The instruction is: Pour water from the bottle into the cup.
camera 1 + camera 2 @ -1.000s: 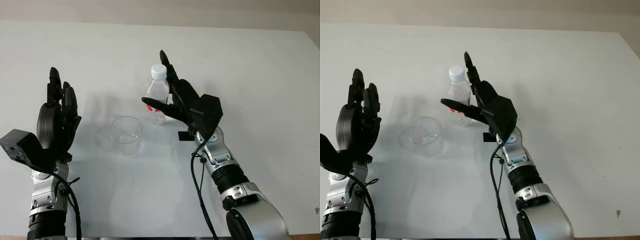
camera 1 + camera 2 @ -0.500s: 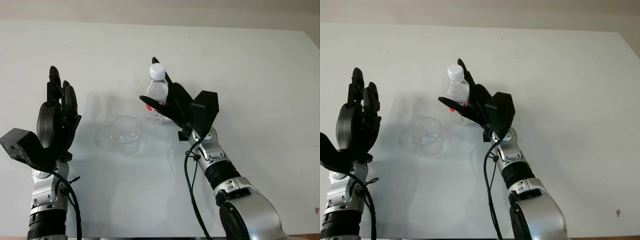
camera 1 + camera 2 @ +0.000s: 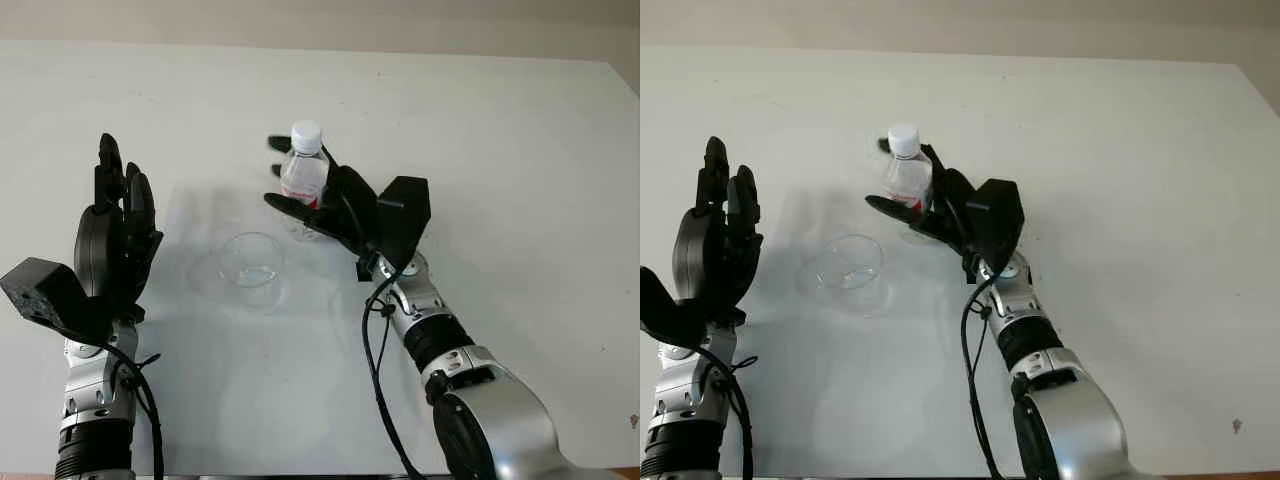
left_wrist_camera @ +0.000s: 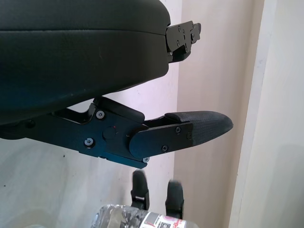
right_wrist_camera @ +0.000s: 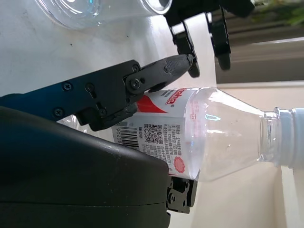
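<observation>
A clear plastic bottle (image 3: 303,172) with a white cap and a red-and-white label stands about upright at the table's middle. My right hand (image 3: 280,175) is closing on it: the thumb (image 5: 161,69) presses the label and the bottle (image 5: 190,128) lies against the palm. Its base shows below the thumb. An empty clear cup (image 3: 251,266) stands on the table just left of and nearer than the bottle. My left hand (image 3: 116,232) is open, held upright above the table's left side, well apart from the cup.
The white table (image 3: 500,150) spreads wide to the right and behind the bottle. A pale wall runs along the far edge. My right forearm (image 3: 425,320) crosses the near middle of the table.
The right hand has moved left to the bottle and is closing around it. The cup and the left hand have not moved.
</observation>
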### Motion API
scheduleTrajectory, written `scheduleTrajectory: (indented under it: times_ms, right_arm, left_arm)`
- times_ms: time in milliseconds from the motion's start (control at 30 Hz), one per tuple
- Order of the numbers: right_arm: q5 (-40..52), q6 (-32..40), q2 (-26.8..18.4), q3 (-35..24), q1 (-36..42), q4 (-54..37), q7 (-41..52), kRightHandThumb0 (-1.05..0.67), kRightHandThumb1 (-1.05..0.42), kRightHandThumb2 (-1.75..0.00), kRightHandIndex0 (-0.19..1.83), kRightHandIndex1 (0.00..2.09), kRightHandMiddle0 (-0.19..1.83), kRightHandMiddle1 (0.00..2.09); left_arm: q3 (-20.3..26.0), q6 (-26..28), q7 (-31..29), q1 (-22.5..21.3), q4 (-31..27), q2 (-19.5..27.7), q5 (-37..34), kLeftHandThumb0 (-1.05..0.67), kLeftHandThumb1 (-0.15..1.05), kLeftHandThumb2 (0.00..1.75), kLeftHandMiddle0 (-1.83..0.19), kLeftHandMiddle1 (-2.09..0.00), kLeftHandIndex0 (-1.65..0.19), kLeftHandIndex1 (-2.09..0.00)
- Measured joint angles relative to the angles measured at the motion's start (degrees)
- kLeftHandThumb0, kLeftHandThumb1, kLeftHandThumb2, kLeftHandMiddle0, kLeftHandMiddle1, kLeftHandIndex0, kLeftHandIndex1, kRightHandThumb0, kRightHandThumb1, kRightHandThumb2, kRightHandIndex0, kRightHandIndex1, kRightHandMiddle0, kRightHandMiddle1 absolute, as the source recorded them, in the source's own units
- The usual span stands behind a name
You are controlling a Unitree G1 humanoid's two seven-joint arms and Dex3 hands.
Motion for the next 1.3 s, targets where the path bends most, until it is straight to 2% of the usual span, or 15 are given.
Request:
scheduleTrajectory:
  times_ms: [33, 167, 267, 400, 467, 533, 833, 967, 1100, 1200, 1300]
  right_arm:
    - [-0.6, -0.5, -0.2, 0.4, -0.2, 0.3, 0.5, -0.33, -0.91, -0.05, 0.36, 2.07, 0.26, 2.09]
    - [-3.9, -1.7, -1.2, 2.6, -1.3, 0.8, 0.5, -0.50, -1.00, -0.07, 1.01, 2.08, 0.82, 2.09]
    - [-7.4, -1.9, -1.9, 4.6, -2.4, 0.6, -0.9, -0.53, -1.04, -0.16, 1.25, 2.09, 1.09, 2.09]
    - [-9.9, -3.2, -2.3, 6.0, -2.6, 0.3, -2.5, -0.46, -1.05, -0.36, 1.43, 2.09, 1.27, 2.09]
    - [-10.8, -4.7, -2.4, 6.6, -2.4, 0.4, -4.2, -0.42, -1.05, -0.50, 1.67, 2.09, 1.47, 2.09]
    - [-11.4, -5.6, -2.3, 6.7, -2.2, 0.7, -6.5, -0.40, -1.05, -0.56, 1.79, 2.09, 1.60, 2.09]
    - [-11.7, -7.2, -2.4, 5.2, -1.7, 1.9, -16.3, -0.37, -1.05, -0.61, 1.83, 2.09, 1.72, 2.09]
    - [-11.3, -8.0, -3.9, 3.2, -2.6, 2.5, -19.6, -0.36, -1.05, -0.58, 1.76, 2.09, 1.49, 2.09]
    - [-11.8, -9.5, -6.3, 2.3, -4.5, 3.3, -22.3, -0.36, -1.05, -0.50, 1.41, 2.09, 1.11, 2.09]
    - [-14.1, -12.1, -8.8, 2.8, -6.2, 3.4, -24.8, -0.36, -1.05, -0.46, 1.26, 2.09, 0.97, 2.09]
    - [-16.8, -13.8, -10.7, 4.1, -7.6, 3.4, -26.2, -0.36, -1.05, -0.44, 1.22, 2.09, 0.92, 2.09]
  left_arm:
    - [0.0, -0.1, 0.0, 0.0, 0.0, 0.0, 0.0, -0.73, 1.05, 0.55, 0.19, -0.04, 0.19, -0.04]
    - [0.0, -0.5, 0.0, 0.0, 0.1, 0.0, 0.0, -0.72, 1.05, 0.57, 0.19, -0.04, 0.19, -0.04]
    - [0.0, -0.7, -0.1, 0.0, 0.1, 0.0, 0.0, -0.73, 1.05, 0.57, 0.19, -0.03, 0.19, -0.02]
    - [0.1, -0.9, -0.3, 0.0, 0.3, 0.0, -0.1, -0.74, 1.05, 0.56, 0.19, -0.03, 0.19, -0.02]
    - [0.2, -1.1, -0.3, 0.0, 0.5, 0.0, -0.1, -0.75, 1.05, 0.55, 0.19, -0.04, 0.19, -0.02]
    - [0.2, -1.2, -0.3, 0.0, 0.6, 0.0, -0.1, -0.75, 1.05, 0.54, 0.19, -0.04, 0.19, -0.03]
    - [0.3, -1.5, -0.5, -0.1, 1.3, 0.4, -0.1, -0.75, 1.05, 0.53, 0.19, -0.04, 0.18, -0.04]
    - [0.3, -1.5, -0.4, -0.1, 1.3, 0.4, 0.0, -0.74, 1.05, 0.54, 0.19, -0.04, 0.19, -0.04]
    - [0.2, -1.5, -0.3, -0.1, 1.3, 0.4, 0.0, -0.74, 1.05, 0.55, 0.19, -0.04, 0.18, -0.04]
    - [0.2, -1.5, -0.2, -0.1, 1.3, 0.4, 0.0, -0.74, 1.05, 0.55, 0.19, -0.04, 0.19, -0.04]
    - [0.1, -1.5, -0.2, -0.1, 1.3, 0.4, 0.0, -0.74, 1.05, 0.55, 0.19, -0.04, 0.19, -0.04]
